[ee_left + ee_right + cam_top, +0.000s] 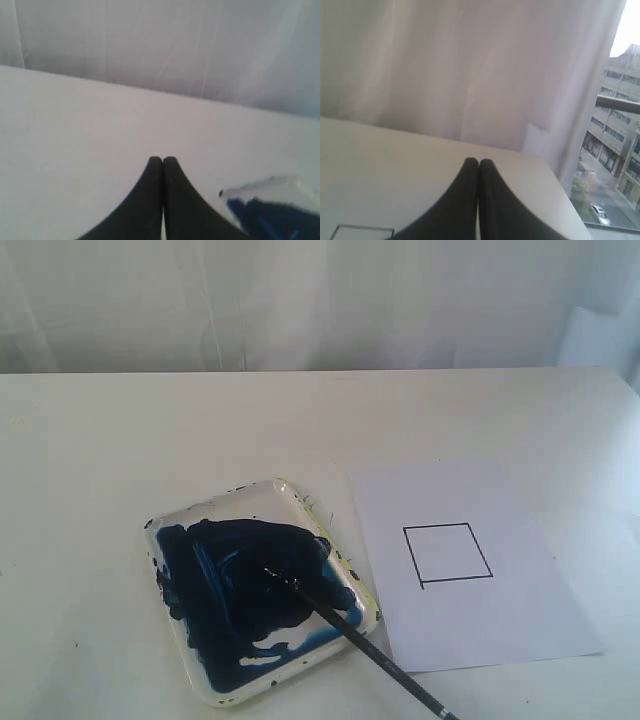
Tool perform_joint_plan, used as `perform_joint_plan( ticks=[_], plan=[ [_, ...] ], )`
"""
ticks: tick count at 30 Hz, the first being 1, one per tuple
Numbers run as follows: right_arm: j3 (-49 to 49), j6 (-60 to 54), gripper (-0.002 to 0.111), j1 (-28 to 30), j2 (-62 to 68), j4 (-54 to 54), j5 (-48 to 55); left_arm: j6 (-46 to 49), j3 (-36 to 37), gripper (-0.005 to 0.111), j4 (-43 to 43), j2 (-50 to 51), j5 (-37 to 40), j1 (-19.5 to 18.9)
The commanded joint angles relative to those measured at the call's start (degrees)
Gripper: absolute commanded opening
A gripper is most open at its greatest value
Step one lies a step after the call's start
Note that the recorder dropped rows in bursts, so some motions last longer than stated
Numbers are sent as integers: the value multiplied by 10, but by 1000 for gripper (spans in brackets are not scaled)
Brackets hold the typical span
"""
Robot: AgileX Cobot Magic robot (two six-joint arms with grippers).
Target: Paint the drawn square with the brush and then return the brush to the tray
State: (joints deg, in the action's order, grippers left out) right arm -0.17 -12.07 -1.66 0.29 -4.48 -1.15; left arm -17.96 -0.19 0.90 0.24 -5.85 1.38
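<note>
Brush point(372, 642) lay across the tray's point(250, 487) rim by the table's point(100, 440) near edge; your left gripper point(162, 160) and right gripper point(478, 161) were clamped shut, empty.

Bare table point(120, 440) lies open around tray point(220, 505); brush point(390, 666) juts out beside paper point(500, 630).

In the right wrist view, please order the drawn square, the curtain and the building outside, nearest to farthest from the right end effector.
1. drawn square: on the table, close beside the right end effector.
2. curtain: behind the table.
3. building: outdoors, past the curtain.
</note>
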Motion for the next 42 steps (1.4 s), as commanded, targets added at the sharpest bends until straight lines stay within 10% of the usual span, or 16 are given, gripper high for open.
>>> perform_joint_plan(
  ticks=[1,13,24,42],
  plan=[
    [2,76,0,5,-3,-35,-96,-107,2,0,-9,-2,-96,0],
    [-155,159,0,5,-3,-36,49,-104,-270,0,-9,-2,155,0],
    [-443,147,0,5,191,-36,192,101,-617,0,-9,268,456,0],
    [-531,61,0,5,494,-30,276,136,-648,0,-9,471,466,34]
  ],
)
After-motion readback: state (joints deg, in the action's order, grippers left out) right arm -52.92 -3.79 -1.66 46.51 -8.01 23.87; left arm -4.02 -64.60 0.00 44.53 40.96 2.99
